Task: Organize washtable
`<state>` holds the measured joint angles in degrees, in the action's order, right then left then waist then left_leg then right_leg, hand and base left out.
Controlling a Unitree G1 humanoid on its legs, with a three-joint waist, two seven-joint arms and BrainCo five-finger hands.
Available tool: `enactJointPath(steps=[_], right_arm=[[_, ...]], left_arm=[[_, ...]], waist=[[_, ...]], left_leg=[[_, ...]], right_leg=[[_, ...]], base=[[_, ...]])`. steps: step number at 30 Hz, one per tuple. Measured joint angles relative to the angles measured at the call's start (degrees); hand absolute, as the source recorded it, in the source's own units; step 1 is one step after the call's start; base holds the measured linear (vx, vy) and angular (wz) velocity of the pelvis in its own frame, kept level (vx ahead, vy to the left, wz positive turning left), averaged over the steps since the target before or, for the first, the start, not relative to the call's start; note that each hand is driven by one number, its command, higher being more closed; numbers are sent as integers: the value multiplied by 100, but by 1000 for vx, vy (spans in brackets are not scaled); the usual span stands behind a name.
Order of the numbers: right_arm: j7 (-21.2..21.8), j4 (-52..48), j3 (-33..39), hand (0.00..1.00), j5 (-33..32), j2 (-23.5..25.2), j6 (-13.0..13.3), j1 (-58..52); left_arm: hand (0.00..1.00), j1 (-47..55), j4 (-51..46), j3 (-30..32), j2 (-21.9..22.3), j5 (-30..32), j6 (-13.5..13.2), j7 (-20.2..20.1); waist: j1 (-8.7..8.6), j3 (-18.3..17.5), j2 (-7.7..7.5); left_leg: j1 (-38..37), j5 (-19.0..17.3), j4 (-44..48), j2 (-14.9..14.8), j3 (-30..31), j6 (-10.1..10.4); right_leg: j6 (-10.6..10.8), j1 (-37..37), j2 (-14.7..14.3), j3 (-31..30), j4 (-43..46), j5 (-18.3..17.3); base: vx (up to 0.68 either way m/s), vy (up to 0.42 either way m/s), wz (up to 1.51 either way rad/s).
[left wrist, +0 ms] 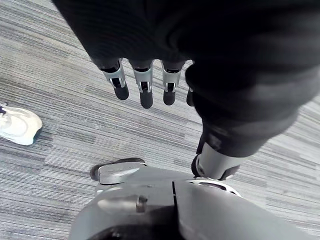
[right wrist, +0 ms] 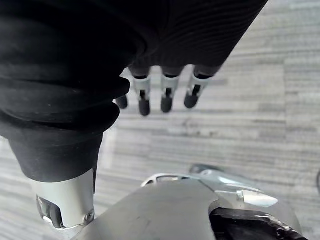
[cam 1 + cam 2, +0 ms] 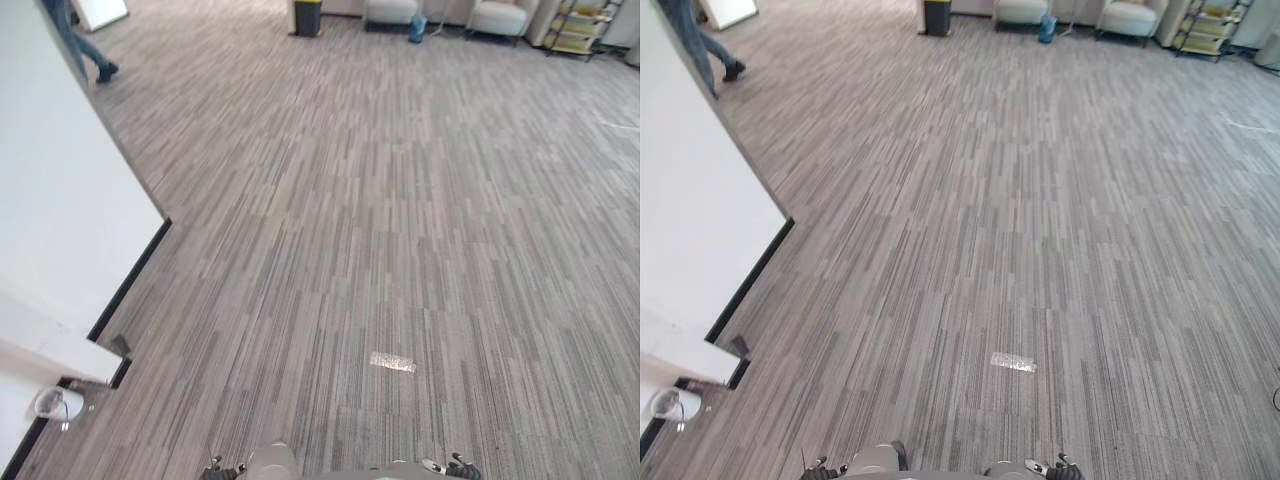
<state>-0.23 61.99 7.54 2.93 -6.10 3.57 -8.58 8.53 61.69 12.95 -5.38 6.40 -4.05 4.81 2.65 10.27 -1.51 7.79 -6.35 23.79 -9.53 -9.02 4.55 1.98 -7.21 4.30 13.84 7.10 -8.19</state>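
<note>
A grey carpet floor of narrow light and dark streaks [image 3: 400, 250] is stretching across the whole room. A plain white wall [image 3: 50, 200] is running along the left, edged by a black skirting strip [image 3: 130, 280]. At the far end two pale upholstered armchairs [image 3: 497, 17] are standing near a dark bin with a yellow band [image 3: 307, 16] and an open metal rack of yellow-green shelves [image 3: 578, 30]. A person's legs in blue jeans [image 3: 85, 45] are showing beside the wall. A small silvery strip of tape [image 3: 392, 362] is lying on the carpet.
</note>
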Motion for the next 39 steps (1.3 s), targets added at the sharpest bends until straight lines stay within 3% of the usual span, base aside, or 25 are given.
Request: enactJointPath(steps=[1,2,3,4,6,9,11,12,15,17,19,21,24,25,26,27,28,30,34,39], right_arm=[[16,10,-47,0,2,15,-6,75],[27,8,-50,0,20,-51,-3,90],[33,23,-31,0,43,-144,3,50],[17,138,-12,0,131,-137,-3,122],[20,191,-9,0,209,-122,-7,206],[37,195,214,0,216,-62,-11,215],[34,212,356,0,205,20,-10,195],[42,185,369,0,190,33,11,194],[42,185,376,0,192,111,18,223],[42,196,421,0,195,115,4,235],[42,191,438,0,206,115,2,270],[39,156,416,0,203,107,7,264],[40,-39,427,0,186,114,5,212],[35,-67,447,0,179,134,4,174],[22,-67,467,0,171,207,-5,142],[18,-69,530,0,153,279,1,116],[25,-122,583,0,161,153,-17,106],[6,-292,596,0,167,64,-36,53],[0,-451,600,0,166,83,-37,-45],[-6,-428,428,0,170,92,-33,-117]], left_arm=[[0,-7,-27,28,-56,-34,-14,-39],[0,78,-32,20,10,-62,-20,-81],[0,89,-28,9,96,-74,-20,-91],[0,89,-26,8,117,-107,-23,-96],[0,128,-40,10,95,-116,-51,-91],[0,160,-40,16,48,-116,-23,-99],[0,170,-40,-12,28,-132,-22,-102],[0,163,-44,-178,-40,-133,-18,-101],[0,169,-42,-391,-195,-135,-20,-114],[0,169,-42,-396,-199,-133,-20,-114],[0,165,-40,-404,-203,-125,-17,-113],[0,160,-33,-410,-179,-125,-20,-113],[0,150,-34,-400,-161,-112,-25,-110],[0,161,-37,-366,-153,-108,-28,-105],[0,164,-43,-265,-175,-107,-33,-97],[0,141,-22,-171,-161,-104,-27,-93],[0,127,-32,-93,-34,-89,-26,-100],[0,126,-46,-67,140,-81,-32,-86],[0,37,-41,45,194,-47,-28,-86],[0,12,-55,40,112,-54,-26,-61]], waist=[[21,146,-15],[77,100,60],[87,92,230],[132,93,225],[132,76,123],[124,71,89],[145,12,-21],[127,-30,-73],[101,-93,-241],[95,-64,-176],[18,-63,-167],[-55,-73,-103],[-76,-78,-77],[-84,-81,-80],[-78,-108,-187],[-87,-123,-279],[-129,-110,-21],[-176,-132,212],[-180,-125,233],[-184,-318,181]], left_leg=[[369,-127,693,66,265,84],[378,-112,29,128,590,180],[371,138,-345,92,695,147],[270,172,-445,171,596,-1],[264,93,-483,285,495,-56],[595,-371,253,340,457,-221],[622,-832,611,448,387,-337],[537,-939,605,510,276,-428],[193,-973,481,668,93,-551],[-95,-1017,371,637,85,-630],[-407,-1024,103,527,85,-642],[-744,-982,-176,299,-54,-570],[-904,-967,-277,121,-185,-452],[-948,-1043,-255,57,-199,-287],[-955,-1183,-104,68,-203,-86],[-946,-1280,3,39,-193,-2],[-937,-1416,174,-216,-117,123],[-938,-1499,206,-491,-66,267],[-1063,-1425,-99,-560,-63,392],[-1191,-1161,-585,-729,195,652]], right_leg=[[24,-243,70,18,-134,61],[47,-265,38,-31,-138,55],[92,-269,-39,-57,-139,29],[183,-248,91,-162,-134,-28],[243,-198,223,-225,-138,-97],[436,-77,306,-293,139,-287],[594,222,509,-484,939,-679],[652,867,659,-876,2188,-693],[684,1531,919,-1121,3690,-177],[554,1554,974,-943,3984,8],[498,1632,908,-607,4118,-459],[416,1872,618,-291,3766,-724],[321,2052,474,-298,2711,-617],[196,2033,485,-334,1915,-166],[237,1941,572,-478,1170,749],[318,1882,591,-501,1085,854],[274,1761,309,-381,1052,818],[175,1734,55,-290,992,646],[61,1879,-18,-265,1358,392],[-106,2071,40,72,2105,-291]], base=[[192,159,-6],[149,167,-13],[114,189,-24],[118,178,-19],[141,121,-16],[154,133,-9],[178,174,-17],[155,162,-19],[176,123,-7],[298,88,-16],[209,6,-15],[133,-68,-28],[116,-140,-22],[153,-227,-14],[166,-268,-9],[132,-283,-2],[104,-263,3],[84,-205,-7],[51,-141,1],[89,-160,31]])
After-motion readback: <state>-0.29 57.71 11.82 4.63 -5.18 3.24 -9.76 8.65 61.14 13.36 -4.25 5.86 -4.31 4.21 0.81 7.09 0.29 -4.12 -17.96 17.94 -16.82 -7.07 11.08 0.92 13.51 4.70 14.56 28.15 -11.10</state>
